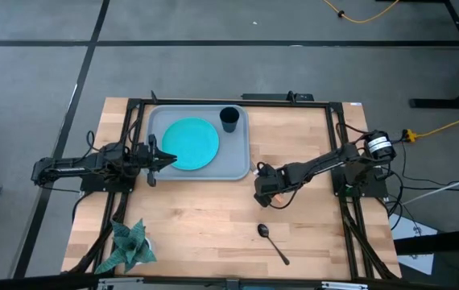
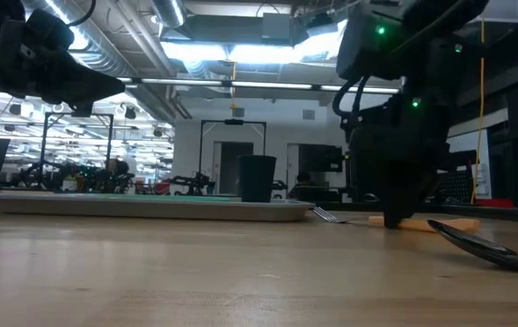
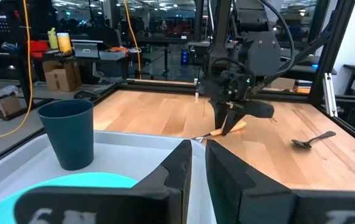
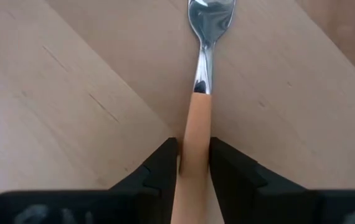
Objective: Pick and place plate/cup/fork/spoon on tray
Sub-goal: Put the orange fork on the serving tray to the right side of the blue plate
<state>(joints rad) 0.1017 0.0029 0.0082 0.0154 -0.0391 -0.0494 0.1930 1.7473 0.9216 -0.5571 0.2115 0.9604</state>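
Note:
The grey-blue tray (image 1: 241, 165) lies at the table's far middle. It holds the turquoise plate (image 1: 191, 143) and the dark cup (image 1: 229, 119), which stands upright in its far right corner. The fork (image 4: 202, 74) lies flat on the table just right of the tray, its tines (image 2: 330, 215) toward the tray. My right gripper (image 1: 263, 190) stands over it, part open around its orange handle. The dark spoon (image 1: 273, 242) lies on the table nearer the front edge. My left gripper (image 1: 165, 159) hovers shut over the tray's left side, by the plate's rim. My right gripper has the fork's orange handle (image 4: 195, 134) between its two part-open fingers, a little behind the metal neck. The fingers (image 4: 162, 165) come from above, pointing down, one on each long side of the handle. The fork lies flat on the table.
A small green plant (image 1: 129, 246) stands at the table's near left corner. Dark frame rails (image 1: 338, 137) run along the table's edges. Bare wood lies between the tray and the spoon.

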